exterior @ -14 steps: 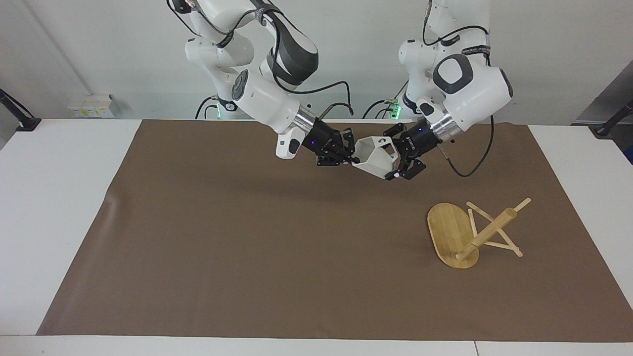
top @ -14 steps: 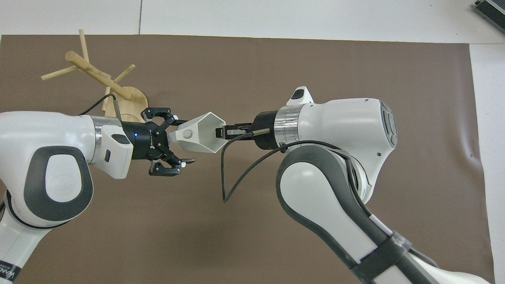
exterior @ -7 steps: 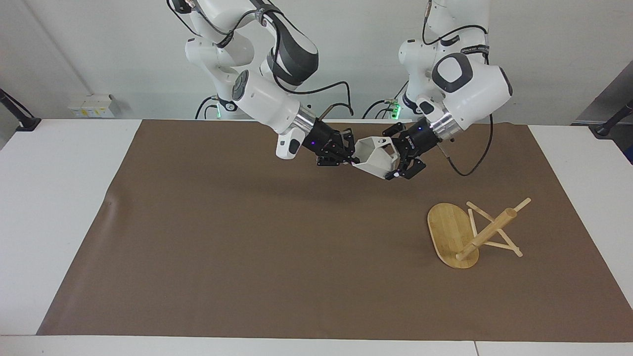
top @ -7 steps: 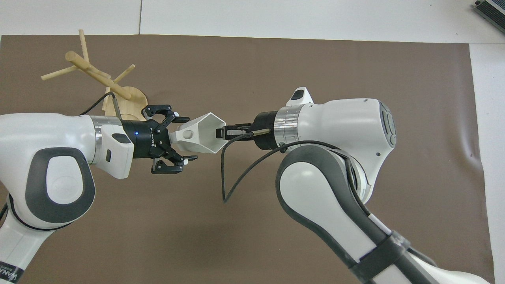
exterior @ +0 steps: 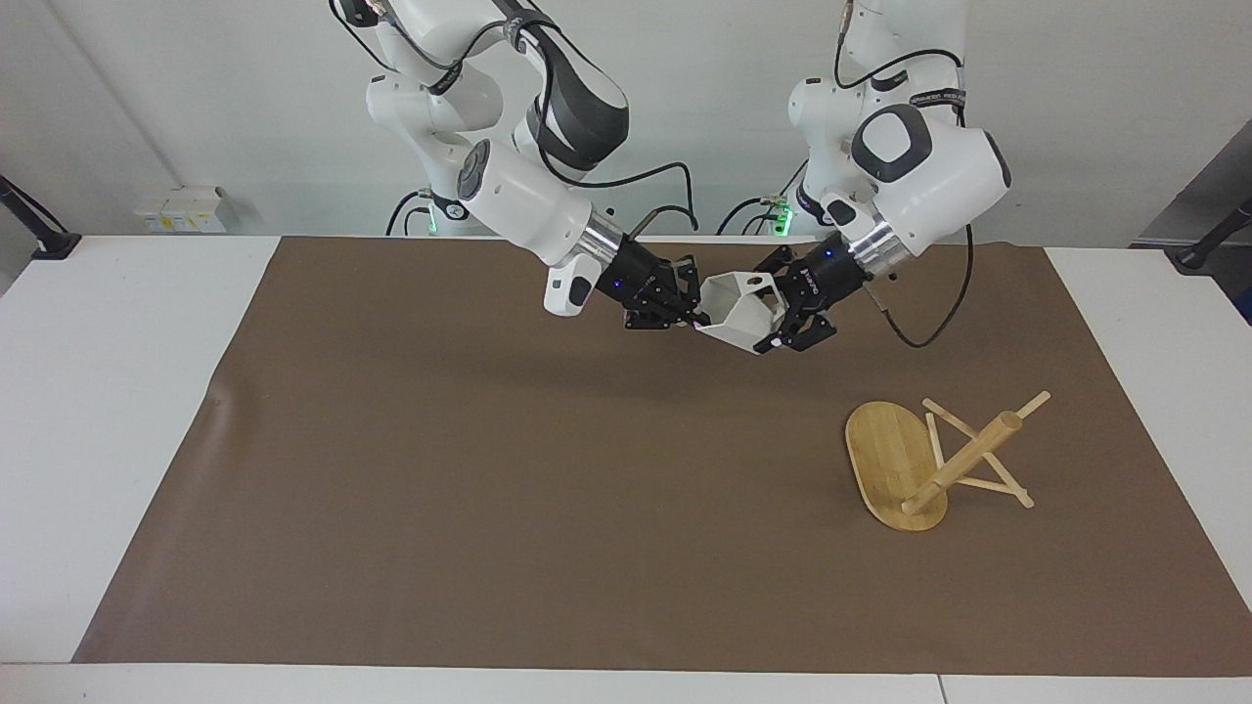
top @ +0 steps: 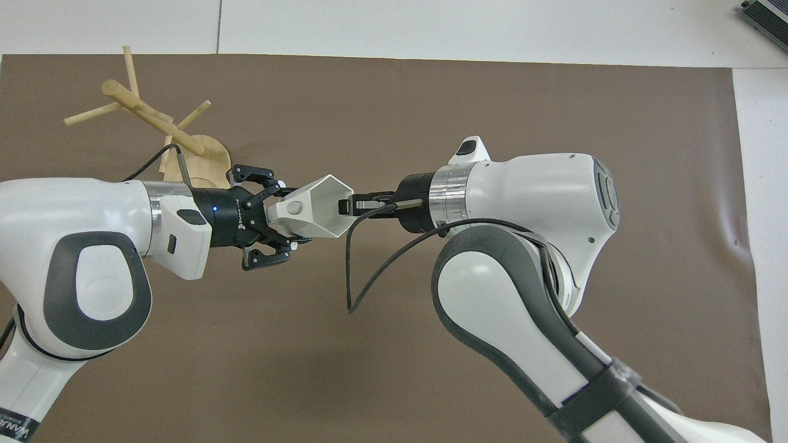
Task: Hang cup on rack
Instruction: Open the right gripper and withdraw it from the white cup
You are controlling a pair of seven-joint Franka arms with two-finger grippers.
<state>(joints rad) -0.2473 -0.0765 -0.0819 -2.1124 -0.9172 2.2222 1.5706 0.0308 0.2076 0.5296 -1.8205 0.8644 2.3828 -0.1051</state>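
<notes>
The white faceted cup (exterior: 738, 311) hangs in the air over the mat between my two grippers; it also shows in the overhead view (top: 314, 209). My right gripper (exterior: 685, 305) is shut on the cup's rim (top: 346, 206). My left gripper (exterior: 787, 315) is open, its jaws on either side of the cup's base and handle end (top: 284, 214). The bamboo rack (exterior: 924, 460) is on the mat toward the left arm's end, farther from the robots than the cup, its post slanting in both views (top: 154, 120).
A brown mat (exterior: 489, 489) covers most of the white table (exterior: 108, 411). A black cable (top: 369, 271) loops down from my right wrist. The rack's thin pegs (exterior: 978, 484) stick out around its post.
My left gripper has slid farther onto the cup's base end and its jaws have narrowed a little. The right gripper and cup have stayed in place.
</notes>
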